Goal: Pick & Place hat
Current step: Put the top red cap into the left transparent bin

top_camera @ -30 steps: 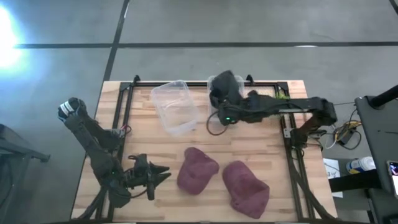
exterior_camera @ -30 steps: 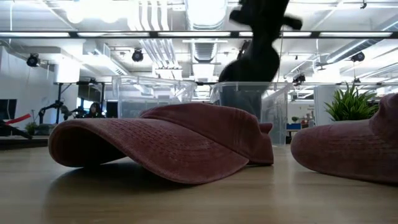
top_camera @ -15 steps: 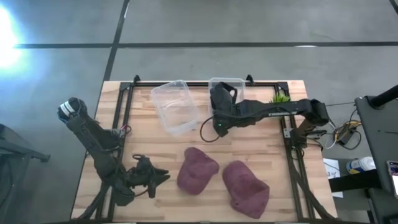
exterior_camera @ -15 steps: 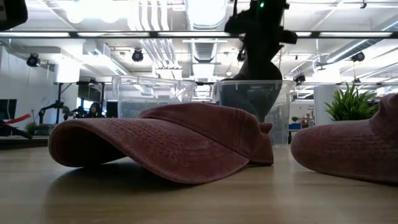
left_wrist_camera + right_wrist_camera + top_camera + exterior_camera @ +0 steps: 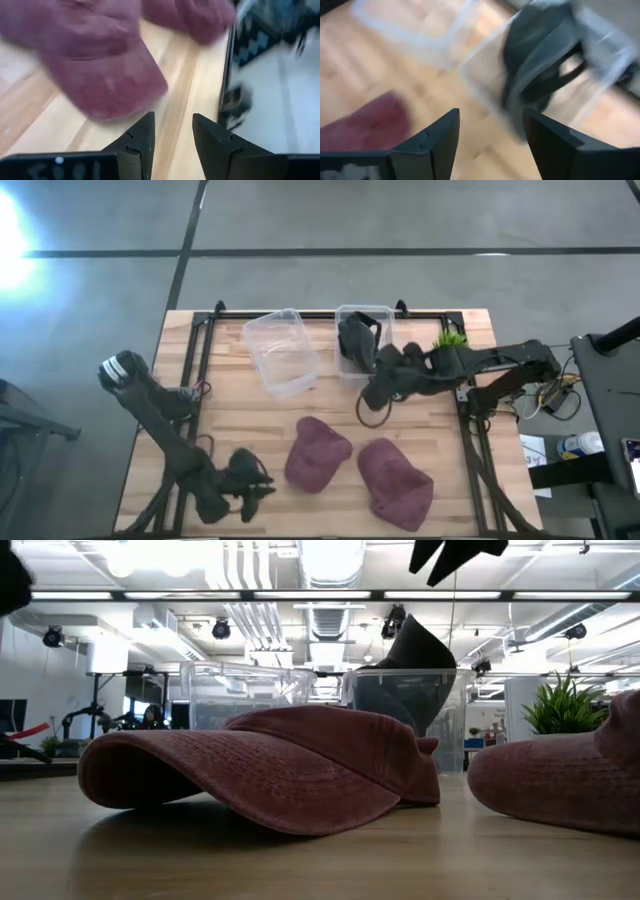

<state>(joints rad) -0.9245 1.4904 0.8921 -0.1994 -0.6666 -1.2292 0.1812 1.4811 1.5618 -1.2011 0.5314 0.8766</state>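
Wooden bench [image 5: 240, 405] carries two clear bins at its far edge and two maroon hats nearer you. Take the right-hand clear bin [image 5: 352, 317] as your landmark: the dark hat [image 5: 358, 340] sits inside it, its peak rising above the rim in the low view [image 5: 415, 645]. Your right claw [image 5: 375, 393] stands just in front of that bin, off the hat, fingers spread and holding nothing. The empty clear bin [image 5: 282, 350] lies just left of the landmark. One maroon hat [image 5: 317, 453] and a second maroon hat [image 5: 396, 480] rest well in front of it. Your left claw [image 5: 256, 485] sits left of the nearer maroon hat, fingers parted, empty.
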